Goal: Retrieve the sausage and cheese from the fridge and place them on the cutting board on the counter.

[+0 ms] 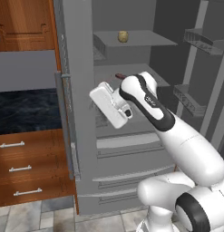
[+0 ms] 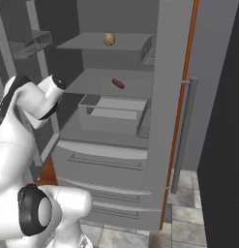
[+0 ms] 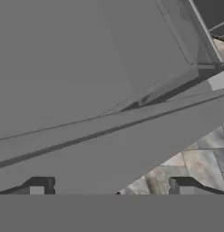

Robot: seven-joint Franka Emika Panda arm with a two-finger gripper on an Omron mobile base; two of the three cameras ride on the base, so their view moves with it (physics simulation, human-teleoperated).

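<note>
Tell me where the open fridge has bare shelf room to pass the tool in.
Top shelf: free either side of the cheese. Middle shelf: bare left of the sausage, toward the open tool. Crowded below, where the clear bin fills the shelf, and at the wire door racks.

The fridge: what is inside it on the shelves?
Inside the fridge, the cheese sits on the top shelf and the sausage on the shelf below. A clear bin looks empty; the lower drawers' insides cannot be seen.
</note>
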